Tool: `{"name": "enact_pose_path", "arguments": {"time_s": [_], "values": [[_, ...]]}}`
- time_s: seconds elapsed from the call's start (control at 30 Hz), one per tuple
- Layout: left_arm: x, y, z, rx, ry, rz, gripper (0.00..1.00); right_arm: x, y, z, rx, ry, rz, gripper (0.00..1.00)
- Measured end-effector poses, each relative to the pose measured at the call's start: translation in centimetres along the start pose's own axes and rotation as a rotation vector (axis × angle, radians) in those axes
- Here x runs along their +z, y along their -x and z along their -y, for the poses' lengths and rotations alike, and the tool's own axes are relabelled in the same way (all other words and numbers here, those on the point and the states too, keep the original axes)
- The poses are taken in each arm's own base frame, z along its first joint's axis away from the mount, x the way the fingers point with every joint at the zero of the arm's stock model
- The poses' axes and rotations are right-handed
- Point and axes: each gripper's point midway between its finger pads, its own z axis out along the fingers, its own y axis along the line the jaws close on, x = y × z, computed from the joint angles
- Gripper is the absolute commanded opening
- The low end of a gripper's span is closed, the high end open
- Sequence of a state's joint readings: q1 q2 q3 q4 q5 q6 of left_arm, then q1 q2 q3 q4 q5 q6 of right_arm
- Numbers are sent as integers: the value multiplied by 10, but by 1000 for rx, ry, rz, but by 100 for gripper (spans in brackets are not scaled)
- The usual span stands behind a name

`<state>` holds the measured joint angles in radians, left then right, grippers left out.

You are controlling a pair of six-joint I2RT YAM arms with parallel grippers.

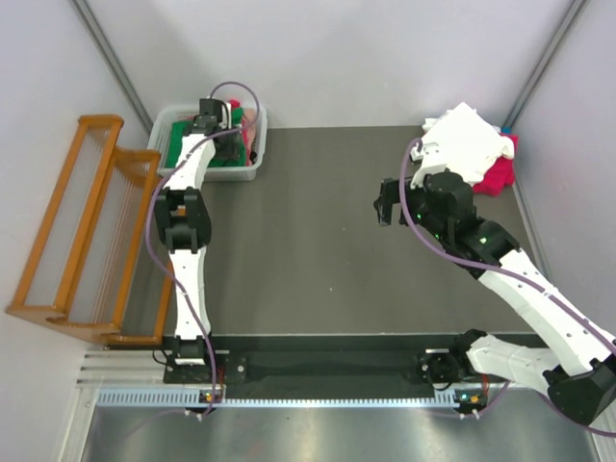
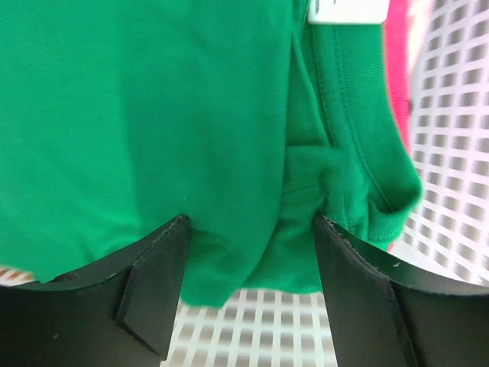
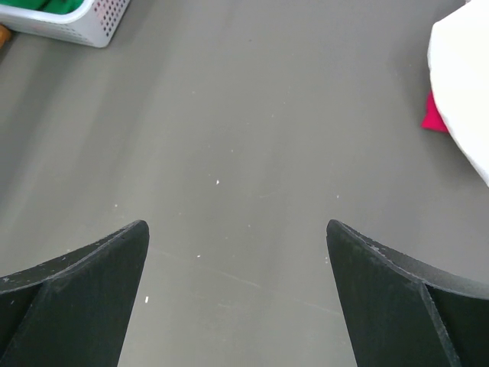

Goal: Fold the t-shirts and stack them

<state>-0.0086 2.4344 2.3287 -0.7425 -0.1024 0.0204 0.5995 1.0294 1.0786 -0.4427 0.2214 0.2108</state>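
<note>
My left gripper (image 1: 223, 135) reaches down into the white basket (image 1: 252, 171) at the back left. Its jaws stand apart around a bunched fold of the bright green t-shirt (image 2: 153, 115), seen close up in the left wrist view (image 2: 252, 222). A crimson t-shirt (image 2: 397, 69) lies under the green one against the basket's mesh wall (image 2: 451, 153). At the back right, a folded white t-shirt (image 1: 467, 140) rests on a pinkish red one (image 1: 499, 173). My right gripper (image 1: 385, 204) hovers open over the bare grey table (image 3: 237, 229), left of that pile, holding nothing.
An orange wooden rack (image 1: 77, 231) stands off the table's left edge. The basket's corner (image 3: 76, 23) and the white t-shirt (image 3: 462, 92) frame the right wrist view. Grey walls close in the back and sides.
</note>
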Motion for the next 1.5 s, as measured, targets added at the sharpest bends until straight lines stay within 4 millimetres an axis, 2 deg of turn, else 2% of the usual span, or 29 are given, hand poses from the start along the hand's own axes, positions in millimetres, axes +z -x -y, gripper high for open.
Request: {"name": "enact_pose_path", "arguments": {"time_s": [0.1, 0.13, 0.2, 0.23, 0.47, 0.6, 0.67, 0.77, 0.87, 1.0, 1.07, 1.13, 1.23, 1.4, 1.5], "values": [[14, -11, 2, 6, -1, -23, 61, 0, 0, -1, 0, 5, 0, 100], [17, -12, 2, 8, 0, -24, 38, -1, 0, -1, 1, 7, 2, 100], [16, -10, 2, 6, 3, -18, 7, -2, -1, -1, 1, 9, 2, 99], [16, -8, 1, 8, 3, -13, 0, -3, 0, -1, 2, 10, 4, 100], [15, -7, 3, 6, -15, -12, 0, -3, -4, -6, 8, 34, -4, 100], [3, -8, 6, 18, -48, -5, 0, -1, -9, -10, 7, 53, -16, 100], [-13, -9, 8, 43, -63, -2, 0, -1, -11, -12, 8, 62, -18, 100], [-57, -8, 16, 108, -89, 26, 0, 3, -12, -17, 8, 78, -17, 100], [-128, 8, 45, 172, -172, 105, 0, 9, -16, -21, 5, 92, -23, 100], [-227, 45, 79, 213, -296, 280, 0, 18, -30, -26, -8, 108, -56, 100], [-269, 56, 82, 214, -337, 352, 0, 22, -37, -28, -14, 113, -72, 100], [-295, 61, 78, 207, -354, 395, 0, 23, -42, -29, -19, 116, -81, 100], [-317, 56, 77, 199, -395, 399, 0, 23, -43, -29, -23, 119, -82, 100], [-323, 33, 94, 236, -497, 309, 0, 21, -40, -28, -27, 116, -69, 99], [-327, 11, 115, 322, -556, 230, 0, 16, -34, -26, -25, 105, -47, 100]]}}
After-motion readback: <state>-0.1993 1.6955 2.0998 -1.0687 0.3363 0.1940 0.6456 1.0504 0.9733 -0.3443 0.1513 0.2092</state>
